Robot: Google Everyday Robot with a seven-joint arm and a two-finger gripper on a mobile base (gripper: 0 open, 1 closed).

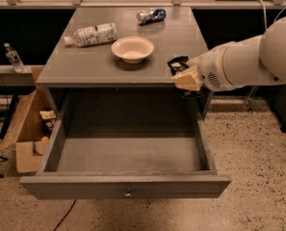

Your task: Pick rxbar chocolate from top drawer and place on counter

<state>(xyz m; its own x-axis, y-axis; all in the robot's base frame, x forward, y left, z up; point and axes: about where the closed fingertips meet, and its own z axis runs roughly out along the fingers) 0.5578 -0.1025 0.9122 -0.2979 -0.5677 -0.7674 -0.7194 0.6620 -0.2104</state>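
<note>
My gripper (185,76) is at the right front edge of the counter (84,66), raised above the open top drawer (128,159). It is shut on the rxbar chocolate (178,64), a black wrapper with white text sticking up from the tan fingers (188,79). The bar hangs just over the counter's front right corner. The drawer is pulled fully out and its grey floor shows nothing inside. A small round knob (128,194) sits at the middle of the drawer front.
On the counter stand a cream bowl (132,48), a lying plastic bottle (91,34) and a crushed blue-silver can (151,15). A cardboard box (27,129) sits on the floor to the left. My white arm (258,57) comes in from the right.
</note>
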